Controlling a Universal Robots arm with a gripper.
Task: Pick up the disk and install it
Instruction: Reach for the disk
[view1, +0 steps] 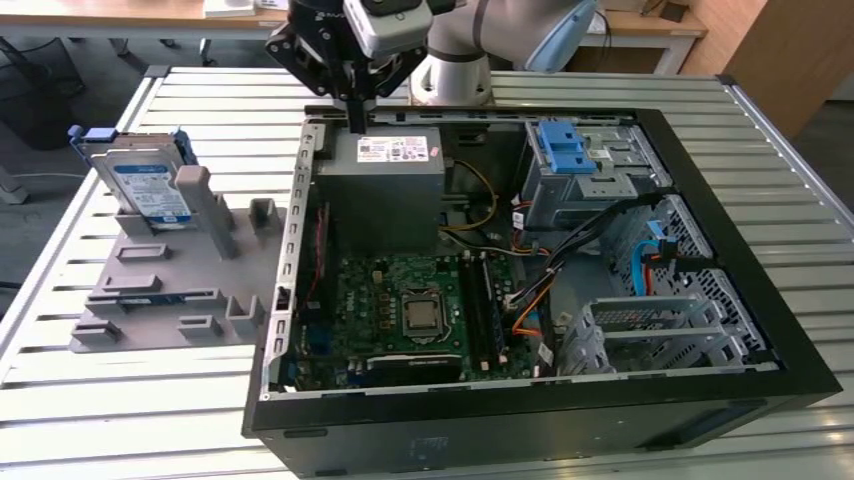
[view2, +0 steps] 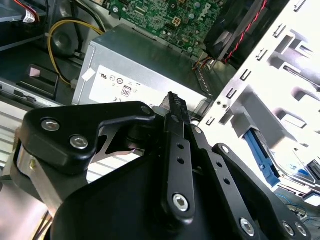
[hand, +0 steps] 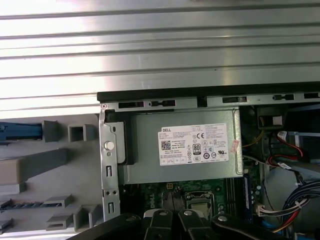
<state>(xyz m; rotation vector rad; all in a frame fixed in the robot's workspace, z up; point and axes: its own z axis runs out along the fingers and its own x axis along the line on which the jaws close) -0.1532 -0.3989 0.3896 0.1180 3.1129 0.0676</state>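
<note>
The disk (view1: 144, 182), silver with a white-and-blue label in a blue frame, stands on edge in a grey holder (view1: 160, 290) at the exterior view's left. Its blue frame edge (hand: 20, 131) also shows in the first wrist view. My gripper (view1: 358, 122) hangs over the back edge of the open computer case, just above the grey power supply (view1: 387, 190). It is well to the right of the disk in the exterior view. In the second wrist view the black fingers (view2: 174, 107) lie together with nothing between them.
The open black computer case (view1: 747, 380) lies on a slatted metal table (view1: 134, 400). Inside are a green motherboard (view1: 414, 310), loose cables (view1: 601, 240) and a drive bay with a blue latch (view1: 567, 150). The grey holder has several upright posts.
</note>
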